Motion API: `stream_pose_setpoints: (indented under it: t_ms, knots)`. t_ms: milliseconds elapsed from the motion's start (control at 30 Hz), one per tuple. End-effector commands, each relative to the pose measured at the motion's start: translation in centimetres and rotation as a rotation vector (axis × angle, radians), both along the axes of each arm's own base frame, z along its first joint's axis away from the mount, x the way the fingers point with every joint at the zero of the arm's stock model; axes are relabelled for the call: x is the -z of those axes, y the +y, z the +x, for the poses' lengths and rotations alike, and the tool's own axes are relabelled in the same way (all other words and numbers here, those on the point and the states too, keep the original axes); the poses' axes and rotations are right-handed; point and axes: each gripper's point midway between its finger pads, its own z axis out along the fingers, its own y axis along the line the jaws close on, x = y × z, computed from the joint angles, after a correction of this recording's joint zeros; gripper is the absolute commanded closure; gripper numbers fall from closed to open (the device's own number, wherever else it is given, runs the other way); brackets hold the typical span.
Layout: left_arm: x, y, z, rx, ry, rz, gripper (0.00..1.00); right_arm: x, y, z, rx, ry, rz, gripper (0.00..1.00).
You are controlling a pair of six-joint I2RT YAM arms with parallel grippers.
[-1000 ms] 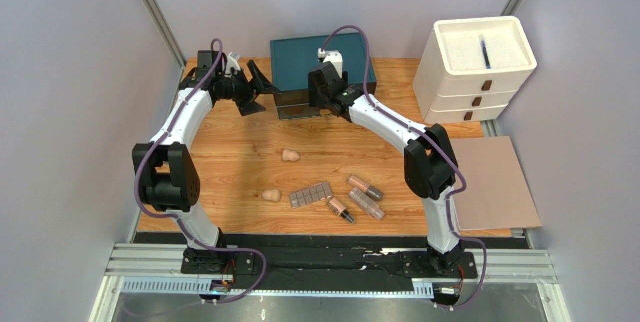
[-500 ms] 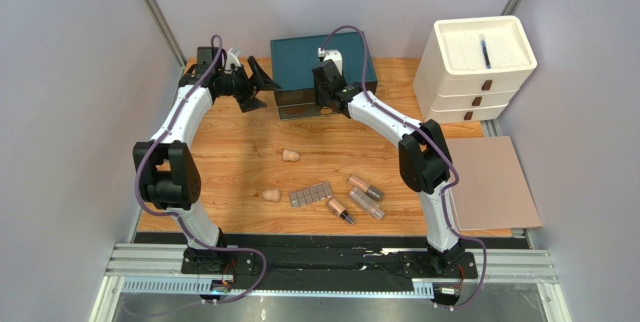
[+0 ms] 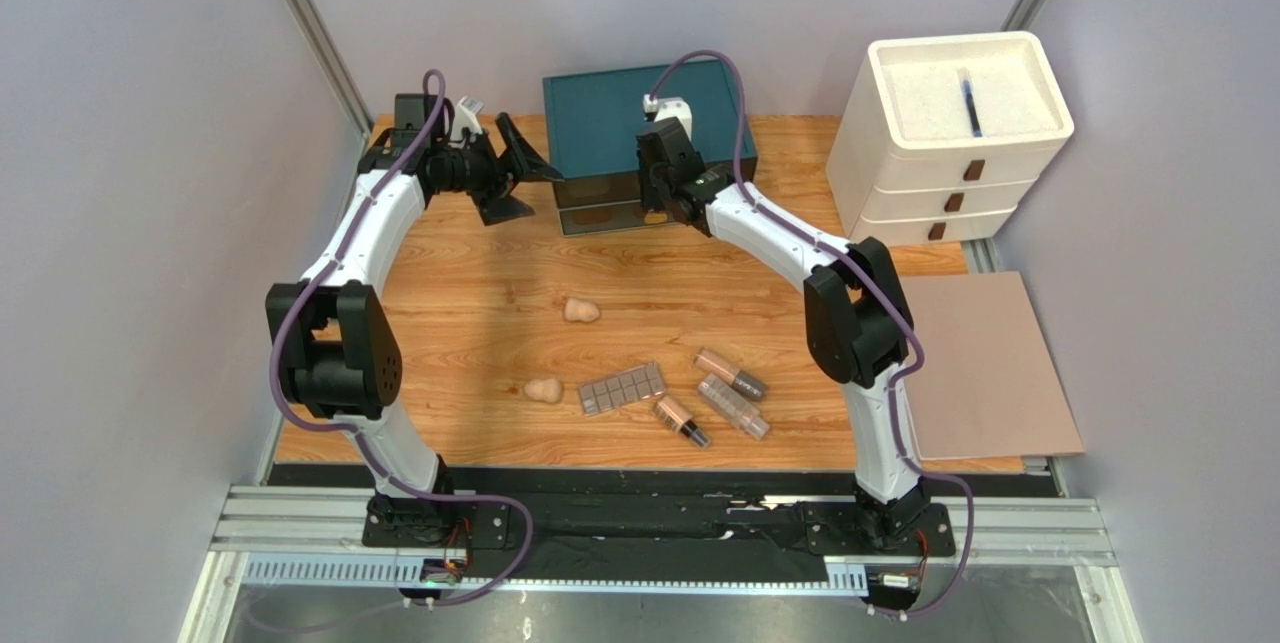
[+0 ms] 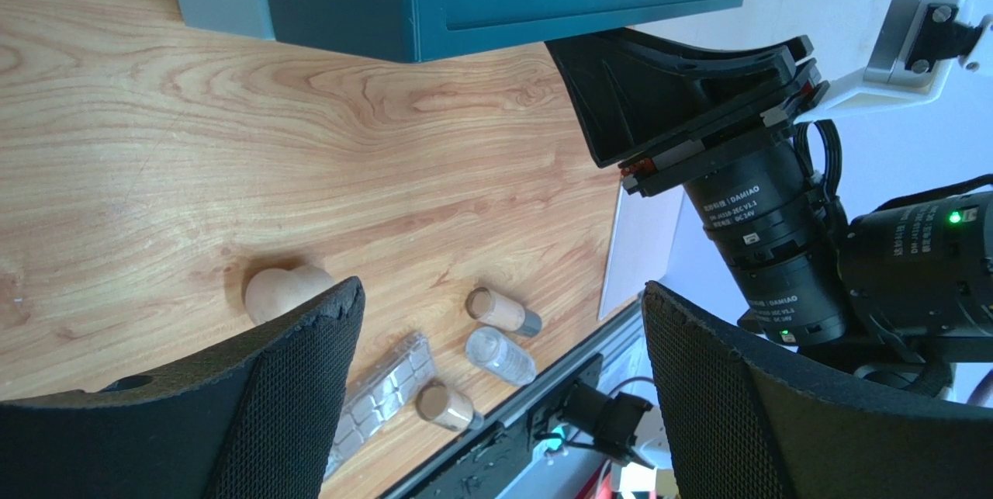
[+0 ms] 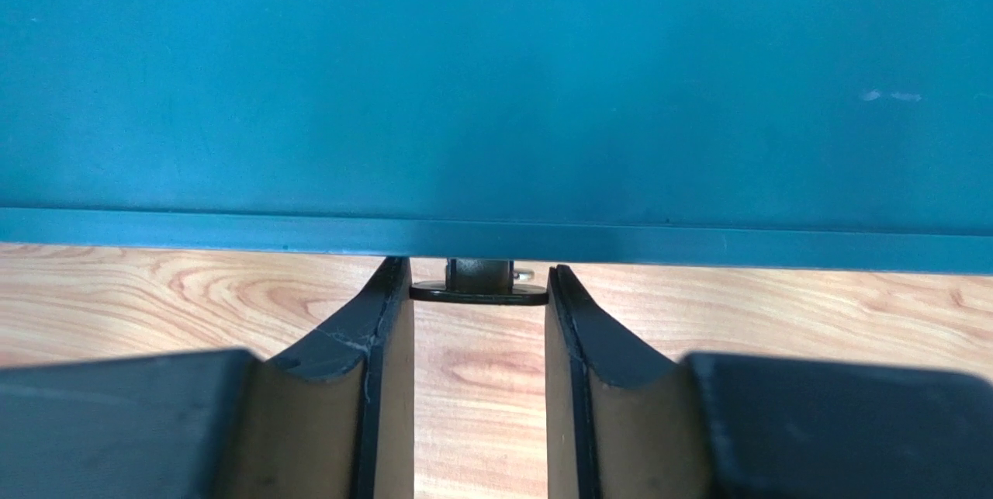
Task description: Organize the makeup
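The makeup lies on the near half of the wooden table: two beige sponges point(image 3: 580, 312) point(image 3: 544, 391), a gridded palette point(image 3: 621, 388) and three tubes point(image 3: 729, 373) point(image 3: 732, 406) point(image 3: 681, 420). My right gripper point(image 3: 657, 201) is at the lower front of the teal drawer box point(image 3: 631, 103). In the right wrist view its jaws point(image 5: 478, 278) close snugly on the small dark drawer handle point(image 5: 479, 293). My left gripper point(image 3: 519, 181) is open and empty, hanging left of the box. Its wrist view shows one sponge point(image 4: 286, 290), the palette point(image 4: 379, 388) and the tubes point(image 4: 504, 311) far below.
A white drawer unit point(image 3: 962, 133) stands at the back right. A tan mat point(image 3: 984, 366) lies to the right of the table. Grey walls close in the left, back and right sides.
My right gripper has moved back toward the teal box, and the whole box has shifted slightly from where it was a second ago. The left arm has barely shifted. The makeup has not moved.
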Motion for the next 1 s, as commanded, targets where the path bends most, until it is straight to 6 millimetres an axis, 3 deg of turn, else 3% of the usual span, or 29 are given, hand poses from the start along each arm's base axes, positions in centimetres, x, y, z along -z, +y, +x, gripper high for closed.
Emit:
stream_pose_setpoints:
  t_ms: [0, 33, 67, 300, 433, 600, 633, 700, 733, 767, 833, 967]
  knots:
    - [-0.4, 0.0, 0.3, 0.005, -0.016, -0.014, 0.07, 1.5, -2.8, -1.9, 0.047, 0.066, -0.013, 1.00]
    - [-0.3, 0.0, 0.3, 0.002, -0.015, -0.012, 0.07, 1.0, -2.9, -2.4, 0.043, 0.065, -0.002, 1.00]
    - [-0.3, 0.0, 0.4, -0.001, -0.011, -0.016, 0.07, 1.8, -3.0, -3.2, 0.037, 0.090, -0.005, 1.00]
    - [0.3, 0.0, 0.2, -0.003, 0.000, -0.011, 0.07, 2.7, -3.7, -6.7, 0.011, 0.130, -0.023, 1.00]
    - [0.4, 0.0, 0.1, -0.003, 0.006, -0.014, 0.07, 2.0, -3.6, -8.1, -0.010, 0.118, -0.036, 1.00]
    - [-0.4, -1.9, 0.9, 0.023, -0.057, 0.023, 0.11, 1.3, -3.5, -8.5, -0.018, 0.107, -0.042, 1.00]
    - [-1.4, -2.3, 1.5, 0.028, -0.089, 0.036, 0.13, 1.4, -3.6, -8.6, -0.016, 0.112, -0.049, 1.00]
    - [-0.4, -3.5, 1.7, 0.045, -0.062, 0.085, 0.17, 1.7, -3.6, -8.5, -0.016, 0.118, -0.061, 1.00]
    - [-1.6, -3.9, 2.4, 0.052, -0.097, 0.106, 0.19, 1.7, -3.7, -8.4, -0.013, 0.122, -0.063, 1.00]
    - [0.0, -3.7, 2.6, 0.034, -0.046, 0.161, 0.19, 1.8, -3.6, -8.5, -0.015, 0.125, -0.067, 1.00]
    - [0.0, -4.3, 2.7, 0.047, -0.036, 0.227, 0.19, 2.1, -3.7, -8.6, -0.013, 0.132, -0.072, 1.00]
    - [3.1, -3.6, 3.9, -0.009, 0.039, 0.340, 0.25, 2.1, -3.7, -8.7, -0.011, 0.139, -0.066, 1.00]
